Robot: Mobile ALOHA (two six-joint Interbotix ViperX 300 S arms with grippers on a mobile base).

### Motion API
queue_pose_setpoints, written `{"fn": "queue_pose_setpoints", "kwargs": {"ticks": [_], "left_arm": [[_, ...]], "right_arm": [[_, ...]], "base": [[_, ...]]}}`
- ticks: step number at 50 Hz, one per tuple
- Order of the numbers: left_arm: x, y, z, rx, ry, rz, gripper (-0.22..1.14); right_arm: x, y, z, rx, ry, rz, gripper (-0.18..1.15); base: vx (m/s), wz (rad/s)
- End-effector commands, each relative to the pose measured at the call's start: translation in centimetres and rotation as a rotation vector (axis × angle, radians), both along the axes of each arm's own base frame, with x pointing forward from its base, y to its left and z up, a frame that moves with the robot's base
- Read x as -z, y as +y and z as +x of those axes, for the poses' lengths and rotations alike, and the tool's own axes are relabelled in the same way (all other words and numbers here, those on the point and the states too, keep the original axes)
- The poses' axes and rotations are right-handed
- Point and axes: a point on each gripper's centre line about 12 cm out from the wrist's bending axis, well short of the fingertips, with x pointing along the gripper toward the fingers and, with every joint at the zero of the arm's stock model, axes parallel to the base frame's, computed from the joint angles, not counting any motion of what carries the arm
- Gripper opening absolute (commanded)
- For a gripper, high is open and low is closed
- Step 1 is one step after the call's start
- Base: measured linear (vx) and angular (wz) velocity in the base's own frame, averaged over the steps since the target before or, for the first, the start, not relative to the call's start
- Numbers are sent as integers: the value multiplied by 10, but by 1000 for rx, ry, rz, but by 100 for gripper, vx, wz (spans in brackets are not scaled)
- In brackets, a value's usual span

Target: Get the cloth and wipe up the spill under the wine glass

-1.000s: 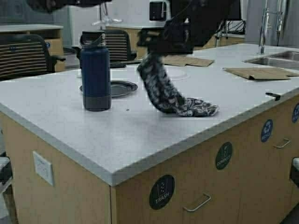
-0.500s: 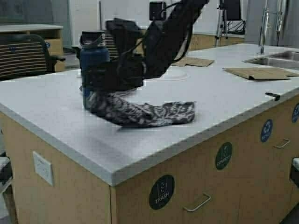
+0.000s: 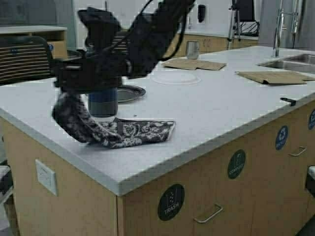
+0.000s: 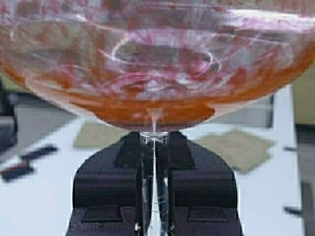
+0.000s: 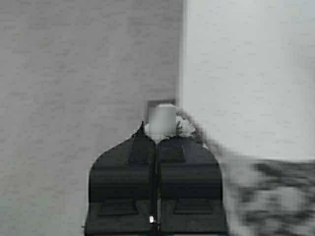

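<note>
My right gripper [image 3: 66, 93] is shut on one end of the dark grey and white patterned cloth [image 3: 123, 133], low over the counter's left front edge, in front of the blue bottle. The cloth hangs from it and trails right, flat on the counter top. In the right wrist view the gripper [image 5: 156, 138] pinches a tuft of cloth [image 5: 186, 128], and the rest of it lies to one side. My left gripper [image 4: 153, 142] is shut on the stem of the wine glass [image 4: 157, 64], whose pink-stained bowl fills that view. Neither shows in the high view.
A dark blue bottle [image 3: 102, 104] and a dark plate [image 3: 130, 92] stand behind the cloth. A pale round mark [image 3: 175, 77], brown paper sheets [image 3: 194, 64] [image 3: 275, 76], a steel cup [image 3: 192, 49] and a sink [image 3: 290, 61] lie farther back and right. The counter [image 3: 147, 162] drops off in front.
My right gripper has swept left across the counter, dragging the cloth from the middle past the bottle to the left front edge.
</note>
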Motion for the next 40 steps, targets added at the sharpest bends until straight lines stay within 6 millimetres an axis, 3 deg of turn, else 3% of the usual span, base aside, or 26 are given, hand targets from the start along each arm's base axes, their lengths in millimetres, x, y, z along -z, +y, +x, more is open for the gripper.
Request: {"fn": "queue_pose_setpoints", "kwargs": {"ticks": [1, 10, 16, 33, 40], "left_arm": [[15, -4, 4, 17, -10, -14, 13], [59, -11, 18, 36, 43, -22, 13], [91, -16, 27, 49, 72, -20, 13], [193, -28, 46, 95, 119, -33, 13], [221, -32, 47, 123, 87, -58, 13]], "right_arm": [[-12, -57, 39, 140, -6, 11, 7], [20, -119, 61, 263, 60, -57, 7], [40, -142, 65, 308, 100, -90, 7], [60, -151, 61, 315, 135, -127, 7], [61, -156, 63, 326, 138, -126, 7]], "base": [[0, 0], [0, 0], [0, 0], [0, 0], [0, 0]]}}
